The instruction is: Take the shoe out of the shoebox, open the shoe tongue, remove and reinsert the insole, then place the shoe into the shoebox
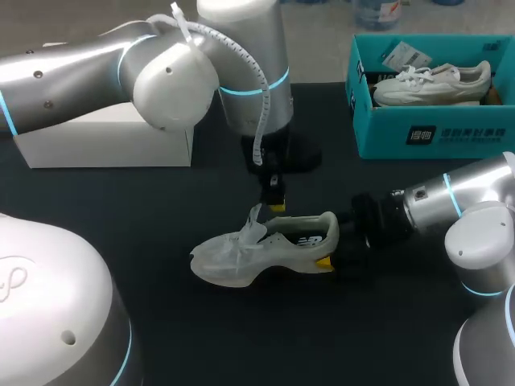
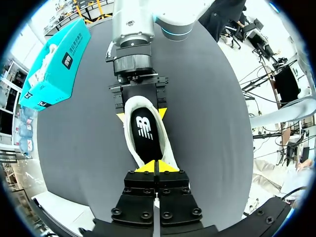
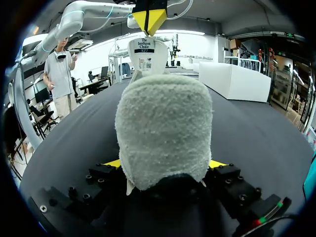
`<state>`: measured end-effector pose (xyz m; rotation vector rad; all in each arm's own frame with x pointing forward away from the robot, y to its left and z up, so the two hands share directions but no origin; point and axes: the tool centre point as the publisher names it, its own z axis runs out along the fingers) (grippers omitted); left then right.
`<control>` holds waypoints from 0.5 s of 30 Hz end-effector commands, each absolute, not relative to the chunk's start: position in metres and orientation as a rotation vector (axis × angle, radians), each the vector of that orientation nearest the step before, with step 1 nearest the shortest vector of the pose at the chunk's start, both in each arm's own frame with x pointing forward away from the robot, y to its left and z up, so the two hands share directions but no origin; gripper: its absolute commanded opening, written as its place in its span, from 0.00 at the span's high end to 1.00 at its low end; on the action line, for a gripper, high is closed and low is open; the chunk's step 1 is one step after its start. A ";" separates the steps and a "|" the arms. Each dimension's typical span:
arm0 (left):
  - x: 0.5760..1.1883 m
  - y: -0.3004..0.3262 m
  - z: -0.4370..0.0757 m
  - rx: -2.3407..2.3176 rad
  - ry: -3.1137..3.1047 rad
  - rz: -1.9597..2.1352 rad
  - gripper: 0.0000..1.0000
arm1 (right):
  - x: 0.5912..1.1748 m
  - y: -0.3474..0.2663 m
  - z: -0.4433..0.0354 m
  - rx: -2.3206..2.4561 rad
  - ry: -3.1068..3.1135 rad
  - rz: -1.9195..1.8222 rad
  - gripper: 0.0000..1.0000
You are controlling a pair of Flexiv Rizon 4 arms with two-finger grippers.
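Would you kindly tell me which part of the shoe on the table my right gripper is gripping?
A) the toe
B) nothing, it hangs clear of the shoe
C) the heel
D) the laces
C: the right gripper has a yellow tip on either side of the shoe at its heel end, while the left gripper pinches the tongue.
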<state>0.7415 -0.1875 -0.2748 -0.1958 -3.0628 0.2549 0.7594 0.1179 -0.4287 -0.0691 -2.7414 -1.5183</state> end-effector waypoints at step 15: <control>0.733 -0.220 -0.326 -0.144 -3.040 0.317 1.00 | 0.762 0.119 -0.434 -0.071 -2.744 -1.514 1.00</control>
